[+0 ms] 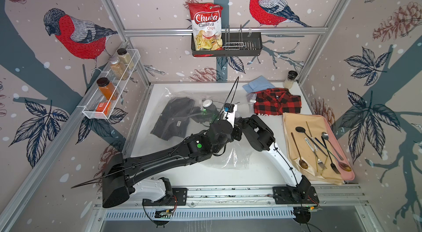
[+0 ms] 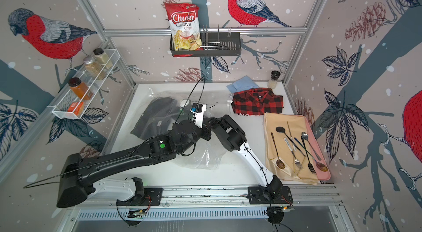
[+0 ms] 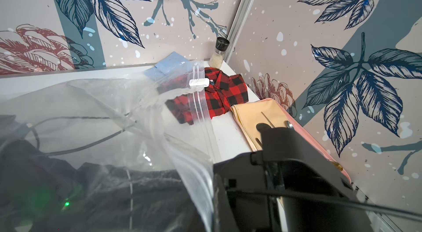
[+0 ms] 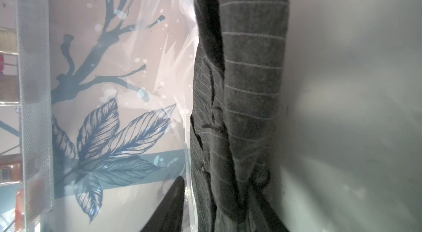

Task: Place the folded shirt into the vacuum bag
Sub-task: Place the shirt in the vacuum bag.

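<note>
1. Vacuum bag [image 1: 229,159]: clear and crinkled, spread over the middle of the white table [image 1: 251,175], with its round white valve [image 1: 206,103] on top, toward the far side.
2. Zip-seal edge [image 3: 201,107] with white slider clip [image 3: 199,82]: lifted off the table in the left wrist view, mouth gaping toward the right side, corner reaching the edge of the plaid shirt.
3. Dark grey pinstriped shirt [image 1: 175,121]: folded, already inside the bag toward its left end, lying flat under the plastic.
4. Right gripper [image 1: 201,114]: inside the bag through the mouth, seen through the film in both top views, just beside the pinstriped shirt. In the right wrist view, one dark finger [image 4: 173,199] on each side of the striped cloth. Impossible to tell whether gripping the cloth or free of it.
5. Left gripper [image 1: 236,130]: closed, hovering over the bag's mouth next to the right arm's black joints. Raised zip edge running right up toward it; the pinch itself hidden.
6. Red-and-black plaid shirt [image 1: 277,102]: folded, outside the bag, at the far right of the table. Light blue cloth [image 1: 258,84] just behind it, and a black-capped shaker of white grains [image 1: 290,80] in the far right corner.
7. Pink tray [image 1: 348,172]: along the right edge, draped with a beige cloth [image 1: 294,132], cutlery [image 1: 333,166] scattered on top.
</note>
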Motion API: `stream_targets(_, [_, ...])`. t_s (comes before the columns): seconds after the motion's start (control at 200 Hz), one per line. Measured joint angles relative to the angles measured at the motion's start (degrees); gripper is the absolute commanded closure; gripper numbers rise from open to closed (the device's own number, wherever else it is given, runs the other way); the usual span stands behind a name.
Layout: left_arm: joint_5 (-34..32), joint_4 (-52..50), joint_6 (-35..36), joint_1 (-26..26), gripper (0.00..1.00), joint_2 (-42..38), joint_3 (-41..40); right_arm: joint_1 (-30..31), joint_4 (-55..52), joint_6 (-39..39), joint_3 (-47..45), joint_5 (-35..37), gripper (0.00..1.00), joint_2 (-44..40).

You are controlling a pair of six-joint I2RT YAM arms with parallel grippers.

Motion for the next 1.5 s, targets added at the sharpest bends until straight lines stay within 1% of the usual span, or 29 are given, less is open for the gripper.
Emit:
stream_targets(0.16, [-1.53,0.87,0.04,0.48,1.0,-0.09,-1.22,-0.9,-3.78,-2.93,-8.41,-1.66,0.48,-5.73])
stream_targets(0.26, [-2.45,0.81,0.04,1.09,1.0,-0.07,-2.36,-1.64,-4.55,-4.83,-15.74,-2.95,0.46,-10.4])
stream_targets(0.475, [-2.99,0.87,0.04,2.54,1.0,0.11,-3.85,-3.76,-3.23,-9.03,-32.74,-4.7,0.41,-21.81])
stream_targets(0.705, [-3.28,1.03,0.04,4.04,1.0,1.6,-4.81,-5.05,-0.28,-12.15,-45.27,-6.49,0.4,-31.15])
stream_targets(0.84, [-3.26,1.25,0.02,4.9,1.0,2.91,-5.22,-6.29,0.76,-13.6,-50.75,-6.82,0.39,-35.82])
stream_targets(1.076, [-2.62,1.68,-0.02,5.79,1.0,5.46,-5.44,-9.01,5.4,-13.44,-58.6,-8.24,0.38,-41.88])
stream_targets(1.206, [-2.36,2.1,-0.02,6.19,1.0,6.67,-5.44,-10.43,8.9,-12.94,-62.05,-9.79,0.36,-44.44])
stream_targets(1.321, [-2.21,2.32,-0.02,6.38,1.0,7.43,-5.4,-11.74,11.93,-11.72,-64.92,-11.04,0.35,-47.21])
stream_targets(1.496, [-2.29,2.08,-0.02,6.93,1.0,8.74,-4.81,-13.94,12.31,-12.04,-68.96,-11.04,0.35,-53.4])
